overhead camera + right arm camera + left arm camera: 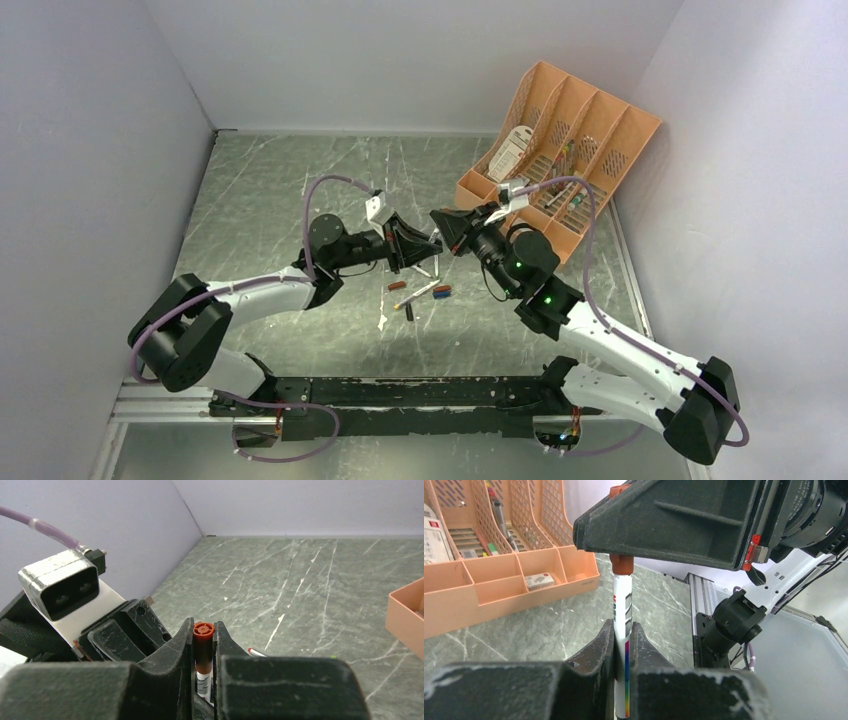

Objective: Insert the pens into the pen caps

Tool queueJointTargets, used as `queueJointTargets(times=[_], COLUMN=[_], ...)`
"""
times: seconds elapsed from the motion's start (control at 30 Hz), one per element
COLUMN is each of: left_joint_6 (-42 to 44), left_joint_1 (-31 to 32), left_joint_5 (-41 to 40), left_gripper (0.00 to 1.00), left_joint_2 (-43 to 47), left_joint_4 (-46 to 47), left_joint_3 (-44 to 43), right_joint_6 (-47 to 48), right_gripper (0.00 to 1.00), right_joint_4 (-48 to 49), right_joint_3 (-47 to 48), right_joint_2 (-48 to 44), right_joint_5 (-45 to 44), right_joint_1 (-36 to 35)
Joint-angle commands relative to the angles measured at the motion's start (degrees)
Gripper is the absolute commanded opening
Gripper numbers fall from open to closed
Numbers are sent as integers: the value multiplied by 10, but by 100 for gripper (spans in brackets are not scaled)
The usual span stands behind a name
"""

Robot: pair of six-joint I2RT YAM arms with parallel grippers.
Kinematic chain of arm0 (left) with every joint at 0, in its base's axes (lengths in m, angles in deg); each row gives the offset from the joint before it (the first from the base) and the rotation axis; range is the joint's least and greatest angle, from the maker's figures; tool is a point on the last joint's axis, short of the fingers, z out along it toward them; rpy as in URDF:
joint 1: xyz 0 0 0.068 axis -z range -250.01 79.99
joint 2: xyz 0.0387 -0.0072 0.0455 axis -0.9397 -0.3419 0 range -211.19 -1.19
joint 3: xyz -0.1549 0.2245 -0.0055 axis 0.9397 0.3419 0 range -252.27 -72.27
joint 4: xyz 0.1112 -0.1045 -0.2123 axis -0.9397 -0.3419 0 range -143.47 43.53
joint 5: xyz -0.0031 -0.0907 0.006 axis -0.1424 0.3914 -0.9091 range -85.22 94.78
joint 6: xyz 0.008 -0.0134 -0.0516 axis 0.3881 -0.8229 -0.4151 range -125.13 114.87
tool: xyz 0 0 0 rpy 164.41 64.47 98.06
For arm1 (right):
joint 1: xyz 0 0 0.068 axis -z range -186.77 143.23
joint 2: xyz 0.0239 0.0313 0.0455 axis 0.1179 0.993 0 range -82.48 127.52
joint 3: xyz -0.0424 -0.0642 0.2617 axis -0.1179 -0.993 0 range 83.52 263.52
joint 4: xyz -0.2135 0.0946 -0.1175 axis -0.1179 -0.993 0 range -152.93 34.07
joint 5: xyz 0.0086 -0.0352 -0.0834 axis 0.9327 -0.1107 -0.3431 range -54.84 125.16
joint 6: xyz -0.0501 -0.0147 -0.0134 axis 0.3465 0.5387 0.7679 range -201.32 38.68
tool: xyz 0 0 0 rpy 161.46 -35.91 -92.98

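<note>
- The left gripper (623, 630) is shut almost completely, and the white barrel of a pen (622, 605) is pinched between its fingers.
- The pen is held so that it stands upright, crosswise to the left fingers.
- The right gripper (203, 630) is closed to a narrow gap, and a red cap (203, 652) is clamped between its two fingers.
- The red cap sits on the end of the pen, just above the left fingertips. The white barrel is seen directly under the cap, below the right jaws.
- The two grippers are set tip to tip above the table (260, 200), with only a short stretch of barrel exposed between them.
- Loose pens (418, 292) and loose caps (441, 291) are seen lying on the table below the meeting fingertips, towards the arm bases.
- An orange organizer (600, 130) is placed behind the right gripper, well apart from the left gripper.
</note>
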Motion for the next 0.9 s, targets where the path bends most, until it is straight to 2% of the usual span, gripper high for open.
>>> queueJointTargets(times=[0.0, 0.3, 0.47, 0.87], left_joint_6=[-8, -64, -43, -11], left_joint_1=[1, 1, 2, 1], left_joint_5=[-8, -48, -53, -21], left_gripper=[7, 7, 7, 7], left_joint_2=[-8, -37, -48, -94], left_joint_4=[-19, -48, -94, -93], left_joint_3=[-41, -153, -213, -301], right_joint_6=[-2, -26, -33, -101], right_gripper=[0, 0, 0, 0], right_joint_4=[-23, -29, -49, -16], right_joint_3=[-18, -84, -106, -184], right_joint_2=[-5, -27, -23, -20], right_joint_5=[22, 46, 53, 120], right_joint_1=[2, 1, 1, 1])
